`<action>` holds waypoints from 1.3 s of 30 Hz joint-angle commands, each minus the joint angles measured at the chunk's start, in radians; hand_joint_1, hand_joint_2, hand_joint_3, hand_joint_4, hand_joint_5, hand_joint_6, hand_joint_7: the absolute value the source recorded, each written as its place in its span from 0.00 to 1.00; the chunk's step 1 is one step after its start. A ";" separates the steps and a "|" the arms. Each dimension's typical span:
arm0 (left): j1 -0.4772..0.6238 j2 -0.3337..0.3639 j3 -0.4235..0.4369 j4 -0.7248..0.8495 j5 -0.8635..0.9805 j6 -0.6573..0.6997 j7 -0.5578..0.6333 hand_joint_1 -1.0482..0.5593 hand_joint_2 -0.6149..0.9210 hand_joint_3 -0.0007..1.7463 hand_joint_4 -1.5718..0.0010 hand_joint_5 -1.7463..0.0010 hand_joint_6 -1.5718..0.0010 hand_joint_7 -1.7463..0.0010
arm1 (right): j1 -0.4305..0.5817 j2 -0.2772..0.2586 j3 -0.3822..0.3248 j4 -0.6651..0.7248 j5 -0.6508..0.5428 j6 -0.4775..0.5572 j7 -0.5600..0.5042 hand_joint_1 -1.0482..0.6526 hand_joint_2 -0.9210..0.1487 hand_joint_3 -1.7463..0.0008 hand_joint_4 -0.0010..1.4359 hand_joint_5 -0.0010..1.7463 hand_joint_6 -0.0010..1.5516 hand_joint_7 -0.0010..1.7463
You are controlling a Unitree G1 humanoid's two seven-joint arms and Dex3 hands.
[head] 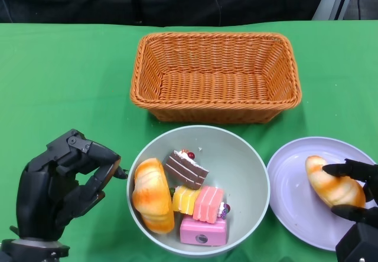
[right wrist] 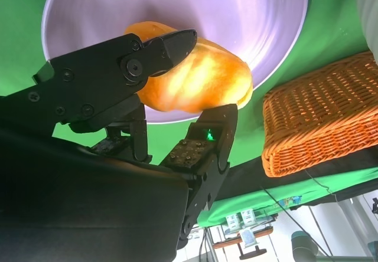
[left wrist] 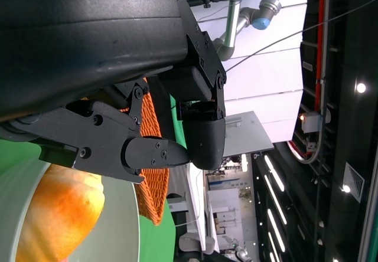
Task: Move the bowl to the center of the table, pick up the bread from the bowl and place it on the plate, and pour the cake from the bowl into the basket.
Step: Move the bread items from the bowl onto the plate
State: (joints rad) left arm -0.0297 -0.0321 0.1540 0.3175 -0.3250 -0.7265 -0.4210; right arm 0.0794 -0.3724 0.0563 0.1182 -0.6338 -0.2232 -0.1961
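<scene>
The pale green bowl (head: 260, 173) stands at the table's near middle. It holds one bread roll (head: 152, 196) at its left and several small cakes (head: 197, 203). To its right, a second bread roll (head: 333, 182) lies on the lilac plate (head: 292, 185). My right hand (head: 357, 215) holds that roll, with fingers on both of its sides (right wrist: 195, 79). My left hand (head: 59, 185) is just left of the bowl, its fingers curled with nothing in them. In the left wrist view its fingertips (left wrist: 159, 153) are clear of the bowl's roll (left wrist: 59, 215).
An empty orange wicker basket (head: 215, 76) stands behind the bowl, close to its far rim. Green cloth (head: 65, 85) covers the table. The plate reaches near the table's right front.
</scene>
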 commanded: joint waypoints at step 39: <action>-0.038 0.012 0.004 0.048 0.010 -0.023 0.015 0.56 0.99 0.21 0.50 0.17 0.50 0.28 | 0.081 -0.017 -0.030 -0.474 0.054 0.005 0.087 0.40 0.07 1.00 0.60 0.03 0.47 0.01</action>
State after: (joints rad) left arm -0.0627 -0.0317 0.1557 0.3739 -0.3185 -0.7510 -0.4170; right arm 0.1679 -0.3806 0.0404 -0.3218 -0.5982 -0.2031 -0.1212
